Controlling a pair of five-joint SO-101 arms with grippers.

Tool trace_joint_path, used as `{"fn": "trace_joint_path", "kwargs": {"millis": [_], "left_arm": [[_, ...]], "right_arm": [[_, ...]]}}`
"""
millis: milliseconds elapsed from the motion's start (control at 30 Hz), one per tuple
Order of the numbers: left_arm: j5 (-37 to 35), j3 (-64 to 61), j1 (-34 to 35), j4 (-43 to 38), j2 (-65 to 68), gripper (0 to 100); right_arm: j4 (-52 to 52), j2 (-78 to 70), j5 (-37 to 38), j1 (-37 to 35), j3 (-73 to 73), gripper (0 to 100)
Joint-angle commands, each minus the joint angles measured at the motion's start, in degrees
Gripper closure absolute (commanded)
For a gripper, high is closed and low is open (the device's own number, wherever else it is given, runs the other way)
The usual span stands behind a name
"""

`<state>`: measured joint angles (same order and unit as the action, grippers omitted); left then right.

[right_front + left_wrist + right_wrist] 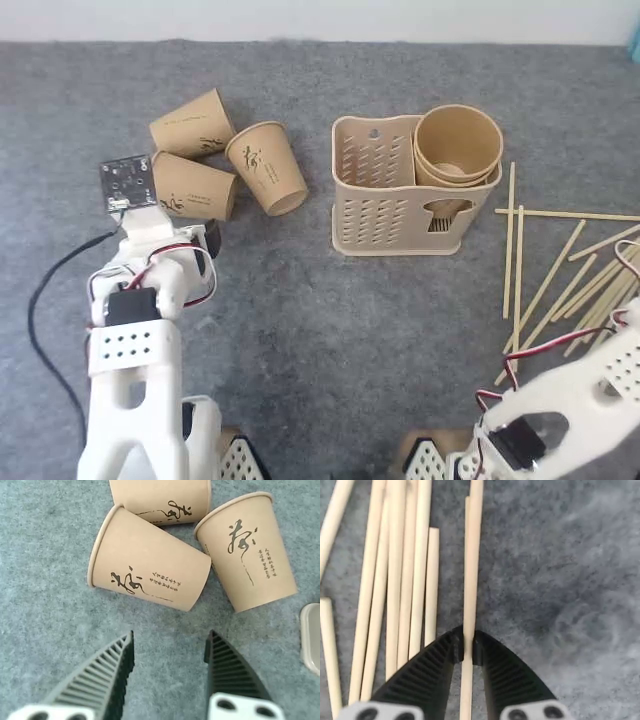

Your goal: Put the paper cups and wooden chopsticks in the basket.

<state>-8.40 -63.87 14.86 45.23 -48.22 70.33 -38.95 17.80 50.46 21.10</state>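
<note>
Wooden chopsticks [560, 290] lie scattered across the grey worktop [300, 340] beside the right arm. The right hand [468, 647] is clamped on a single stick [472, 555], its black fingers pressed against either side of it. More sticks lie in a loose row just beside it.

On the other side of the worktop, the left hand [170, 636] hangs partly open with nothing in it, its fingertips just short of the nearest cup [150, 572]. That cup lies on its side. A second cup [245, 552] and a third cup [160, 495] are tipped over close against it, the third farthest from the arm.

Level with the fallen cups, in the middle of the worktop, the slotted basket [375, 215] stands upright. A stack of cups [458, 150] sits mouth up in its compartment on the chopstick side.
</note>
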Motion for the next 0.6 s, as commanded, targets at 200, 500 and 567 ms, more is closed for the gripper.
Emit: {"fn": "trace_joint_path", "kwargs": {"millis": [200, 500, 567], "left_arm": [[-0.4, 0.3, 0.4, -1.4, -1.9, 78], [-0.6, 0.3, 0.4, -1.6, -1.9, 78], [-0.6, 0.3, 0.5, -1.7, -1.9, 78]], "right_arm": [[6.9, 16.5, -2.1, 1.5, 0.5, 99.0], [14.6, 43.0, -5.8, -0.1, 0.2, 99.0], [14.6, 48.2, -7.8, -1.5, 0.2, 99.0]]}}
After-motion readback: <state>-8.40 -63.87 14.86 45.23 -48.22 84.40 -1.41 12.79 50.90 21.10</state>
